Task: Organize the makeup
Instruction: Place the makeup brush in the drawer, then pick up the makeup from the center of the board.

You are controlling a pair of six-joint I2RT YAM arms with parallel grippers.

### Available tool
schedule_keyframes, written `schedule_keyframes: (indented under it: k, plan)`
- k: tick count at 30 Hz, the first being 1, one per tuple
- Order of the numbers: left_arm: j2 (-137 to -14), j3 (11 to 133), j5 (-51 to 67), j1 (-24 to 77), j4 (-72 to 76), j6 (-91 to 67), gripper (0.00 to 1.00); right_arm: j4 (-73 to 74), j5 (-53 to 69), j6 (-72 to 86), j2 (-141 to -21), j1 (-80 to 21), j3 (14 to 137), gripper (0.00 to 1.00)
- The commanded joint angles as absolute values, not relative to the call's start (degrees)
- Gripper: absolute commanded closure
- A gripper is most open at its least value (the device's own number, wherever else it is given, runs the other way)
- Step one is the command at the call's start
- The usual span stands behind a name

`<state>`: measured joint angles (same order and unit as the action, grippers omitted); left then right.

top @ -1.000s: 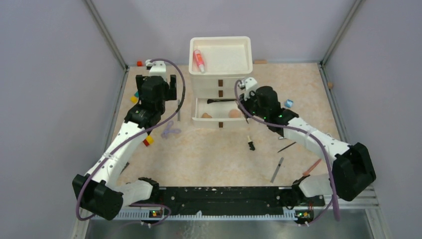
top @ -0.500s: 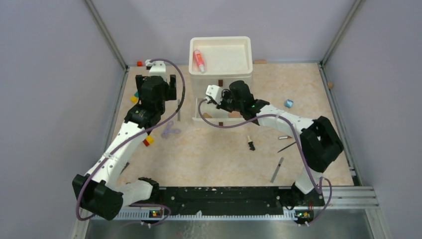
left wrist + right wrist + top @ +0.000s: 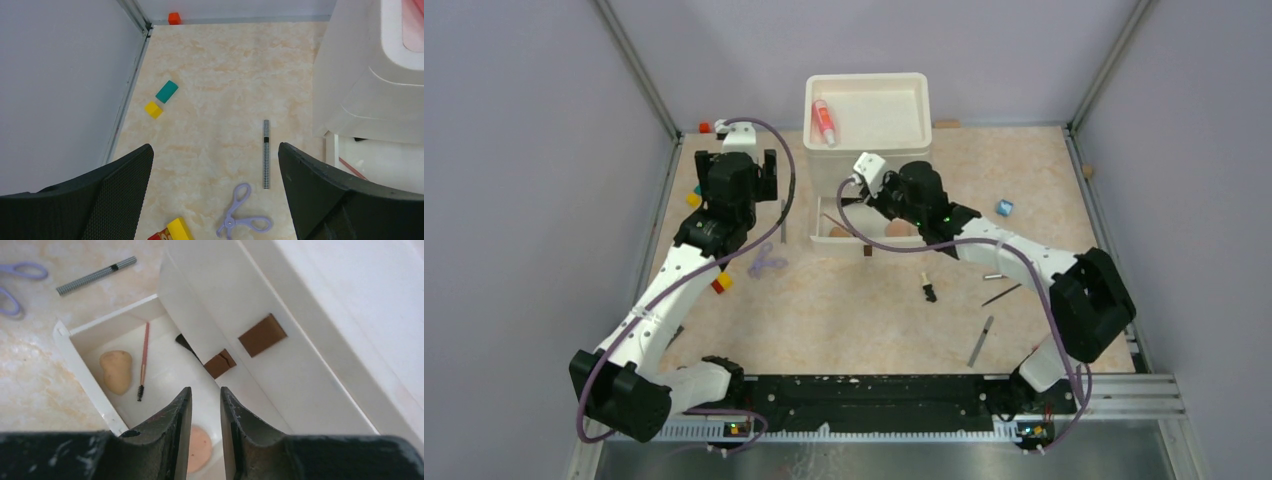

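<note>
**Mia:** Where is the right tool [image 3: 205, 390]?

**Ben:** It hangs over the open drawer [image 3: 82, 372] at the bottom of the white chest [image 3: 360, 90]. Its two sides are a little apart, and nothing is between them.

**Mia:** What is in the drawer?

**Ben:** A peach sponge [image 3: 116, 371], with a thin brush [image 3: 144, 360] lying just beside it. Another sponge [image 3: 200, 450] sits right under the tool.

**Mia:** What is not put away yet?

**Ben:** A grey pen [image 3: 266, 154] lies on the surface, left of the chest. I think it could go next.

**Mia:** Which tool is nearer to it?

**Ben:** The left tool [image 3: 215, 147]. It is wide open and empty, up above the surface. The pen lies ahead of it, closer to its right side.

**Mia:** Which way does the pen point?

**Ben:** Away from the arms, along the side of the chest. The tool opens across it, so that looks good for a grab.

**Mia:** Is there room?

**Ben:** The chest is near on the pen's right. The scissors [image 3: 241, 216] lie just by its near end. On its left there is open room. Coming straight down looks safest.
</note>
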<state>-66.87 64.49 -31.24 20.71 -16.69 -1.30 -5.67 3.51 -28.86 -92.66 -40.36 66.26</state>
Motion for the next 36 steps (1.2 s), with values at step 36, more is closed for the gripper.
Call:
schedule_keyframes:
  k: [36]
  plan:
    - [-101.88,66.38,-18.49,15.13,-13.19,-25.01,0.26,10.79,-1.83,21.32,-62.22,-40.34,49.32,0.7]
